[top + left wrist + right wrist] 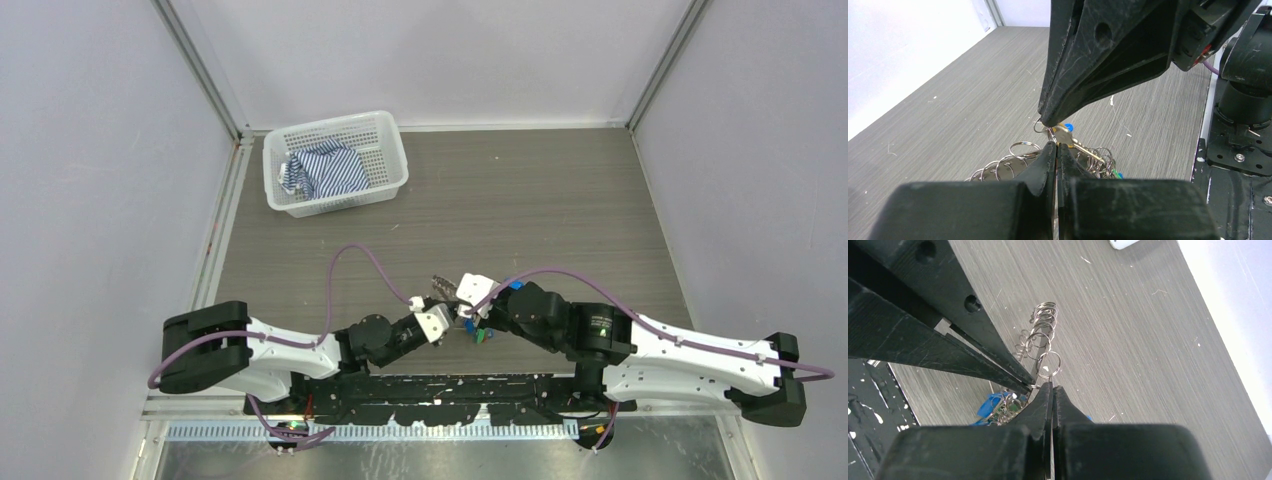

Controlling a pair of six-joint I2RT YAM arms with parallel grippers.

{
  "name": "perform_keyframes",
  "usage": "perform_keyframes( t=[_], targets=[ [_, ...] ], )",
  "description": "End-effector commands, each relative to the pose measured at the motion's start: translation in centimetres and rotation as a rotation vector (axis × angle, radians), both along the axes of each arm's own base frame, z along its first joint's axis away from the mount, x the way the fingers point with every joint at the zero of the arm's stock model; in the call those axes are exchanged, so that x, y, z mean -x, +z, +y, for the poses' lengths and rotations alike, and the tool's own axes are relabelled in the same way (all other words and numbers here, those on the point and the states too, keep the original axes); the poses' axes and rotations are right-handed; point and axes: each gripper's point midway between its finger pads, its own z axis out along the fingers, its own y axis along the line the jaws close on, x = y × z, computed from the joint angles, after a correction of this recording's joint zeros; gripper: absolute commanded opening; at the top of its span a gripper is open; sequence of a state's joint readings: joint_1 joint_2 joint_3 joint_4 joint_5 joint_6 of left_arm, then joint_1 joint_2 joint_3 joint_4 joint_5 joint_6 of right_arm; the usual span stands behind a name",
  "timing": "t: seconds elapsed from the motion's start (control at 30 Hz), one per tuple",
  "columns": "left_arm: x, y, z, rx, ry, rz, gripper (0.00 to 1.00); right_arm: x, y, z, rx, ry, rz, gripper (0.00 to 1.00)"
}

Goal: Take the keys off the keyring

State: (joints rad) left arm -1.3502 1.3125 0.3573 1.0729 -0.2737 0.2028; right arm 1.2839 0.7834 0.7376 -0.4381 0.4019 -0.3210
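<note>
Since the keyring [1044, 332] hung as a tight row of wire loops right at the meeting point of both arms, the relation that mattered was how that row ran: from the right wrist view it stretched straight ahead of the right pincer [1051, 386], away from the tips. The coloured tags dropped below and back toward the arm bases. The keys [1068, 136] crowded just past the left pincer [1056, 148], one silvery key lying across its tips. Both pincers were pressed together with no gap showing. Their tips were almost touching one another inside the bunch, the right coming in from above the left, so neither arm was clearly nearer. Whether each nipped a key or the ring wire could not be told. Beneath lay the grey surface [973, 90], well below the bunch, and a white basket [330, 120] stood well apart at the far left corner.
</note>
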Motion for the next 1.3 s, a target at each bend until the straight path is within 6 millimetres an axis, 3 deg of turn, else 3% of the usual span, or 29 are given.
perform_keyframes(
  t=[0.0,0.33,0.63,0.8,1.0,1.27],
  targets=[
    [0.1,5.1,-0.5,0.163,0.007,-0.05,0.0,-0.8,2.4,0.0,-0.184,-0.086,-0.025,0.01],
    [0.2,5.4,-0.3,0.153,0.01,-0.057,0.01,-0.8,5.4,0.5,-0.315,-0.039,-0.109,0.01],
    [0.3,7.2,1.7,0.138,0.021,-0.078,0.21,0.3,7.4,0.7,-0.378,0.05,-0.134,0.01],
    [1.3,7.1,2.1,0.031,-0.038,-0.077,0.3,0.9,8.0,0.6,-0.379,0.091,-0.143,0.01],
    [1.0,7.2,3.3,-0.033,-0.085,-0.036,0.41,1.7,8.7,0.2,-0.403,0.128,-0.137,0.01],
    [2.0,7.6,2.6,0.003,-0.262,0.032,0.64,2.8,9.8,-0.6,-0.44,0.163,-0.11,0.01]
  ],
)
